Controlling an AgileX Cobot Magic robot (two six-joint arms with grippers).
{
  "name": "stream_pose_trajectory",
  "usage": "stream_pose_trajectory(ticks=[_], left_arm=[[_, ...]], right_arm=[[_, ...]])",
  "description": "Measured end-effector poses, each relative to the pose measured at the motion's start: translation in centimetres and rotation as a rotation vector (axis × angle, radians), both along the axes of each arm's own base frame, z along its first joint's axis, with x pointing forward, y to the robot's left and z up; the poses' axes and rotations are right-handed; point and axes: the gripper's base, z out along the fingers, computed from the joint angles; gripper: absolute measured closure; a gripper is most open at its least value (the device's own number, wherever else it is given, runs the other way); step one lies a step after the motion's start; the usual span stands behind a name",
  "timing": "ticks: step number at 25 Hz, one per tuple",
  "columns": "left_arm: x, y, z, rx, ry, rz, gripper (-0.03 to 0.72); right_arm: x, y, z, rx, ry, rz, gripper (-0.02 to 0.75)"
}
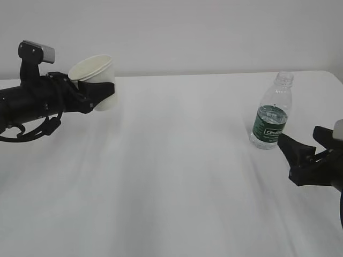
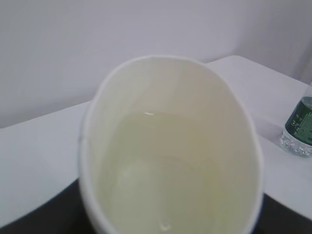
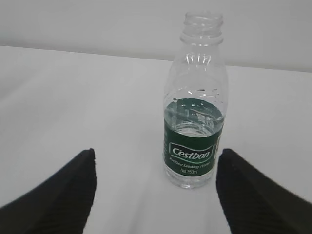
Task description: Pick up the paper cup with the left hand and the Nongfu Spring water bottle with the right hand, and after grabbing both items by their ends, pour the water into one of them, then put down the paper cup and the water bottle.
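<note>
The left tool (image 1: 99, 91), a black two-fingered gripper on a black arm with loose black cables and a silver-grey block at the wrist, is clamped on the small off-white tapered paper cup (image 1: 96, 80). It holds the cup up off the white bench (image 1: 171, 171), its jaws around the cup's lower half. The cup leans slightly, its rolled rim tipped back toward the arm. In the left wrist view the cup (image 2: 170, 146) fills most of the picture, its mouth squeezed into an oval, and a pool of clear, faintly yellowish water (image 2: 165, 180) lies in its bottom.

The right tool (image 1: 302, 154), a black gripper at the lower right edge of the exterior view, has its fingers spread wide and grips nothing. Just ahead of it stands the small clear ribbed plastic bottle (image 1: 272, 112) with a capless neck and a dark green label band with white lettering. The bottle rests upright on the bench, apart from the fingers. In the right wrist view the bottle (image 3: 196, 102) stands beyond the gap between the two black fingers (image 3: 58, 195), closer to the right-hand one, and touches neither. Clear liquid shows in it up to about the top of the label.

The cup and bottle are well apart, on opposite sides of the bench.
</note>
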Motion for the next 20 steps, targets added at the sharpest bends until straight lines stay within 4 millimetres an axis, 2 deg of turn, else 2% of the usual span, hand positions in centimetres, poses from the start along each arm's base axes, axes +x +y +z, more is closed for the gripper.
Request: stream_pose_trajectory(ticks=[11,15,20], left_arm=[[0.6,0.9,-1.7,0.025,-0.015,0.031,0.277],[0.7,1.7,-2.9,0.032,0.004,0.053,0.279],[-0.3,3.2,-4.6,0.013,0.015,0.117,0.282]], right_arm=[[0.0,0.0,0.0,0.0,0.0,0.0,0.151],[0.0,0.0,0.0,0.0,0.0,0.0,0.151],[0.0,0.0,0.0,0.0,0.002,0.0,0.151]])
